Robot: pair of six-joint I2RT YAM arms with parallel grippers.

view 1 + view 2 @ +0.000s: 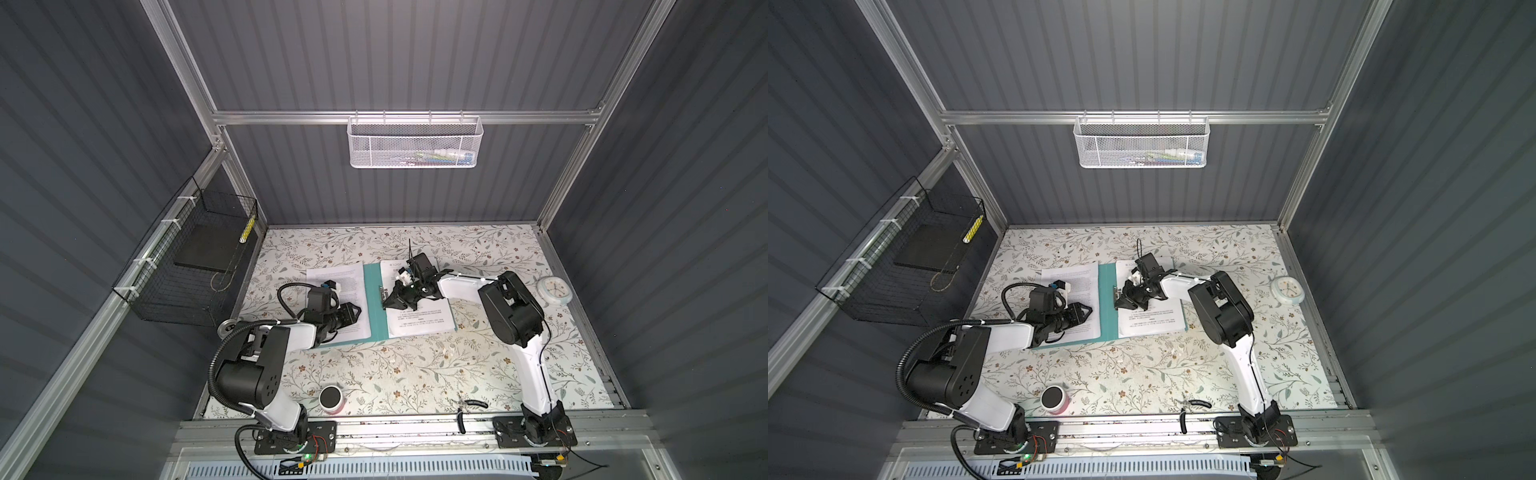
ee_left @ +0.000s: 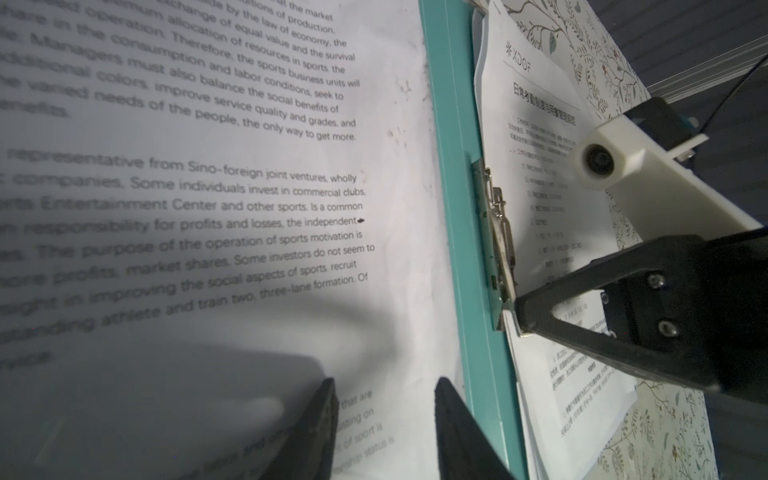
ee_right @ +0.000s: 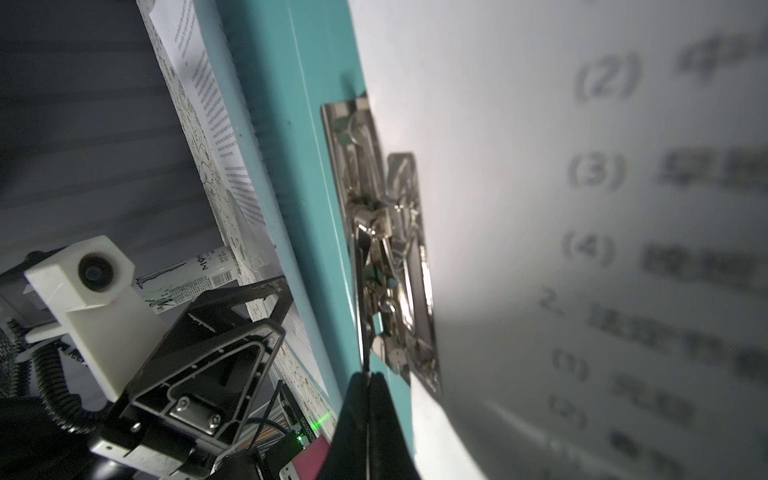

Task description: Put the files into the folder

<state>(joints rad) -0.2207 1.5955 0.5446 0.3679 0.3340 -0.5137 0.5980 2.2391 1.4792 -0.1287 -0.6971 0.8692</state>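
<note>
The folder (image 1: 372,308) (image 1: 1108,309) is lying open and flat in the middle of the floral surface (image 1: 415,374). In both top views its spine is running from the near side toward the back wall, leaning slightly. The files (image 1: 337,275) are lying on both halves, their long edges following the spine. Their top edges are pointing at the back wall.

The top views are giving only this layout. The left wrist view is showing that the sheet (image 2: 208,166) on the left half is carrying English text. It is also showing that the sheets (image 2: 540,124) on the right half are carrying Chinese text under a logo, fanning a little at their edges.

The left gripper (image 1: 355,311) (image 2: 386,382) is standing open just over the English sheet, its fingers apart with nothing between them.

The right wrist view is showing the metal clip (image 3: 386,249) up close on the teal spine (image 3: 291,124), pressing on the edge of the right-hand sheets. The right gripper (image 3: 370,378) (image 1: 384,305) is sitting closed there, tips together at the clip's near end. A thin dark lever is running into the tips; whether they are pinching it I cannot tell.
</note>
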